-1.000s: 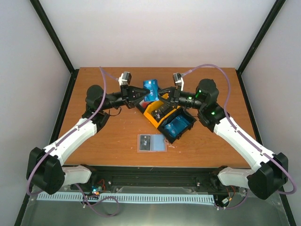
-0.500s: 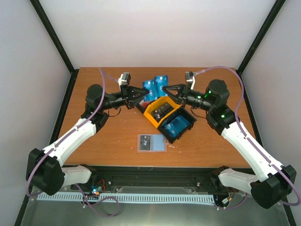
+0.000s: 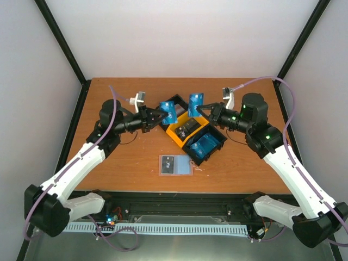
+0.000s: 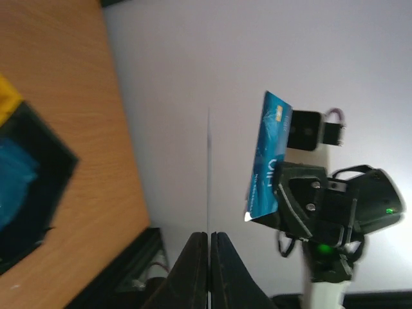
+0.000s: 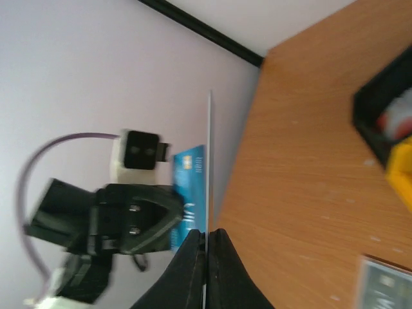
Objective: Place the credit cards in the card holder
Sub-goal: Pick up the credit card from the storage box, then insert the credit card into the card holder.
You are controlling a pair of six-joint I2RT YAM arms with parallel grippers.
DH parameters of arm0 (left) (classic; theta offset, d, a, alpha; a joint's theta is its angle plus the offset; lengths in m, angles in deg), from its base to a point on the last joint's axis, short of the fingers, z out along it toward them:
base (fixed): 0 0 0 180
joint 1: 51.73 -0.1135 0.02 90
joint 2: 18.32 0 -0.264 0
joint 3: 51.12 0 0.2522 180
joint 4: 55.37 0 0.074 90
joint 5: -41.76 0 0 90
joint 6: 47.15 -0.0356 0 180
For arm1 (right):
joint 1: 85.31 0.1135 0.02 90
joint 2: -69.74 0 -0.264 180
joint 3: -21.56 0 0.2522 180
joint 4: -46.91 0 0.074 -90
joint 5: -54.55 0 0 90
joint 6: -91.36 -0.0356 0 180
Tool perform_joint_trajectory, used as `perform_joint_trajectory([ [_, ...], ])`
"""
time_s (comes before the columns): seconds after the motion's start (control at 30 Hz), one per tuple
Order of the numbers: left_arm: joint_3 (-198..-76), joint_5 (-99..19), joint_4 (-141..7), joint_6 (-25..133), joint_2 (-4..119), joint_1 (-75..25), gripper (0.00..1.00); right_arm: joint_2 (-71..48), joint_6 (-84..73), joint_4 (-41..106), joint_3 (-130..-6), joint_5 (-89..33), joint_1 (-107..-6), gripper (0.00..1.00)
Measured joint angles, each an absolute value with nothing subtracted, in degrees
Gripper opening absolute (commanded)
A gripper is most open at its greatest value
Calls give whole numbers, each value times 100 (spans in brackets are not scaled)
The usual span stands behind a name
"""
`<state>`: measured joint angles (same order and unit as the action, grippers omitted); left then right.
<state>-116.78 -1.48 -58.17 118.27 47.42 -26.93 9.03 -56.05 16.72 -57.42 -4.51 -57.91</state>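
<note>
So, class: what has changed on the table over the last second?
The left gripper and right gripper, close together a second ago, drew apart, shut on the left blue card and the right blue card. The yellow bin and card holder stayed put.

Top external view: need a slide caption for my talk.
Left end effector and right end effector hold blue cards near the bins; card holder lies nearby.

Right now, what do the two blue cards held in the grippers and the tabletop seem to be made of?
Left blue card, pinched in the left gripper: probably thin stiff plastic with glossy-looking print; edge-on it is a straight hairline. Right blue card, in the right gripper: same look, flat, with a small yellowish patch. Table: matte orange-brown wood or wood-look laminate; can't tell which.
</note>
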Motion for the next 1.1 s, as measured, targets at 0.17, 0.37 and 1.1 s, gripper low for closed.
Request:
perform_joint_trajectory([
  [0.17, -11171, -867, -7120, 10872, 4036, -2558, 1, 982, -4711, 684, -5632, -923, -5687, 3],
  [0.37, -9770, -1357, -7576, 10712, 3804, -1961, 1, 847, -4296, -37, -4843, -1771, -4515, 3],
  [1.1, -9280, -1555, -7233, 10507, 4921, -1500, 1, -170, -2943, -988, -3571, -3813, -3197, 3],
])
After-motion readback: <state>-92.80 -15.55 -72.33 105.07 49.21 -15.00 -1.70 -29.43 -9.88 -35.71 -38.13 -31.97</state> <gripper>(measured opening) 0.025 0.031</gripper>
